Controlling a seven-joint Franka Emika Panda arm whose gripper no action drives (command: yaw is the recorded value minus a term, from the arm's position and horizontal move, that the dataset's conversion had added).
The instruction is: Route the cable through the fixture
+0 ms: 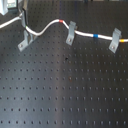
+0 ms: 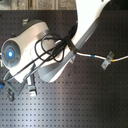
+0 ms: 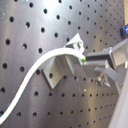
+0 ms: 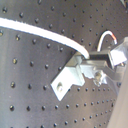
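The long, thin white cable (image 1: 47,27) with its short red band (image 1: 61,21) and short blue band (image 1: 95,36) runs across the far part of the black perforated metal board (image 1: 65,90). In the first exterior view it already passes through the middle grey metal clip (image 1: 71,33) and the grey clip (image 1: 116,40) at the first exterior view's right. The slim grey upright fixture (image 1: 26,38) stands at the first exterior view's left, and the gripper (image 1: 22,17) is down at its top.

In both wrist views the gripper's fingers (image 3: 102,57) appear clenched on the cable right at the fixture's top (image 4: 80,62). The cable seems to be at the slot, but whether it is fully seated is unclear; that seating and letting go look like what remains.

No brand, label or writing can be read.
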